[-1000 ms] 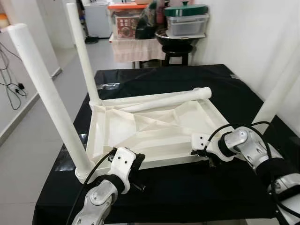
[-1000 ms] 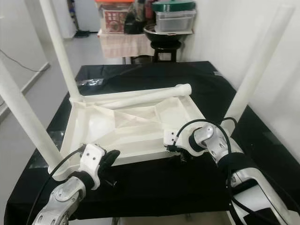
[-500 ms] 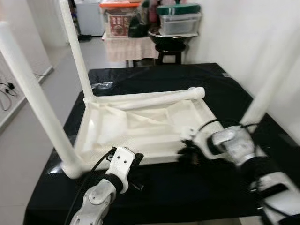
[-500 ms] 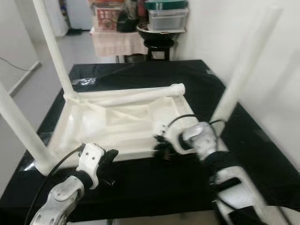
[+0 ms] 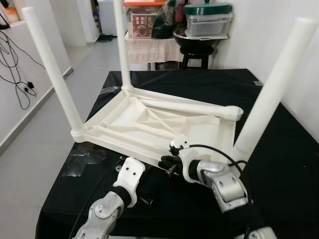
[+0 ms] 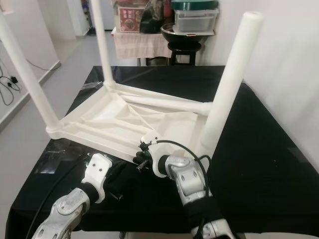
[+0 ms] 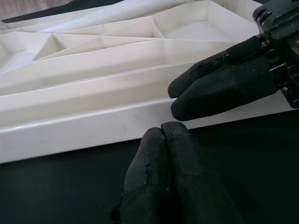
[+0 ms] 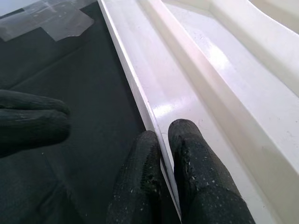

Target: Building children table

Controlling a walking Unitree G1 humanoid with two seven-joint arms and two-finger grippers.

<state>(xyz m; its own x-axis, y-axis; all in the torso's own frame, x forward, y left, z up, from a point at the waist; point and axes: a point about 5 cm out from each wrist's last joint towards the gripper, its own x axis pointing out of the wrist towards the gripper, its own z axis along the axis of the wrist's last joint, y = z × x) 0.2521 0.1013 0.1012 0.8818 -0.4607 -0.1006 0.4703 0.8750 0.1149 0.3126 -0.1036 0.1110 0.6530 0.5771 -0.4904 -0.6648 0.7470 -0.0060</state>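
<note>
Tabletop (image 5: 149, 124), upturned, now skewed on the black surface (image 5: 279, 164) since a second ago: my right tool (image 8: 164, 148) pinches its near rim, left tool (image 7: 161, 133) closed, empty beside it.

I am getting bright, even indoor light; glare is shining off the white tabletop (image 8: 196, 70) in my right wrist view; the nearest black fingers (image 7: 173, 186) are blurring softly.

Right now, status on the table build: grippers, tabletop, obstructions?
Right gripper pinching the near rim of the upturned white tabletop. Left gripper shut, just short of that rim. Three legs up, fourth lying across the frame.
</note>
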